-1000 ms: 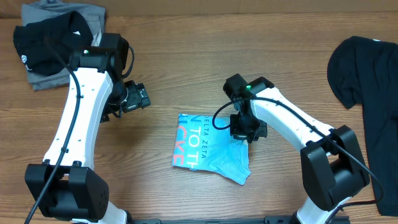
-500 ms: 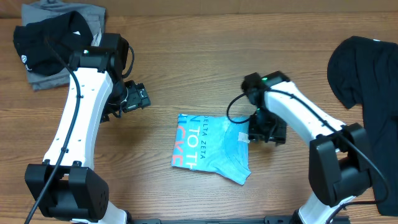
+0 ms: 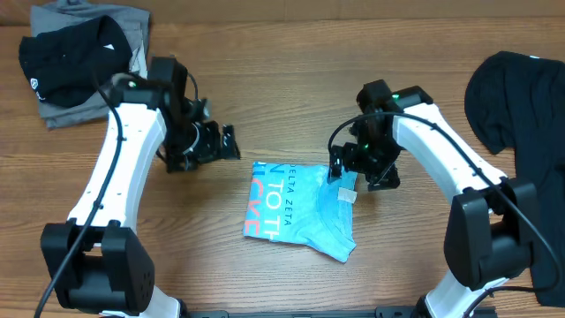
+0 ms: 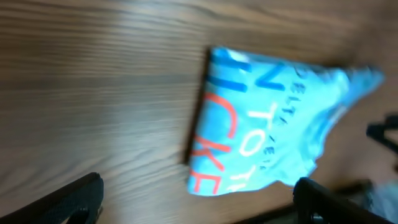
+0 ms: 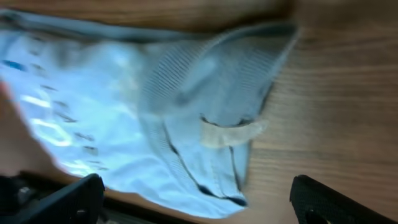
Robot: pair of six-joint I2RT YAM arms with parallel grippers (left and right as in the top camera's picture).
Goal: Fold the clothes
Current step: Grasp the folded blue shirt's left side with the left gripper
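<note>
One light-blue shirt (image 3: 296, 210), one black shirt (image 3: 521, 115) at the right edge, one black garment (image 3: 71, 57) and one grey garment (image 3: 132, 22) piled together, two robot arms (image 3: 115, 172) (image 3: 441, 157), one desk (image 3: 265, 79).

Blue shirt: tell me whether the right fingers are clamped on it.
No, the right fingers stand wide apart and the blue shirt lies slack on the table.

Left arm (image 3: 119, 168) rises from the bottom-left base, white link slanting up, wrist bent toward centre. Left tool (image 3: 228, 144) points right, jaws spread wide. Right arm (image 3: 441, 163) arcs up from the bottom-right base, wrist turned down. Right tool (image 3: 362, 174) points down-left, jaws also wide apart.
</note>
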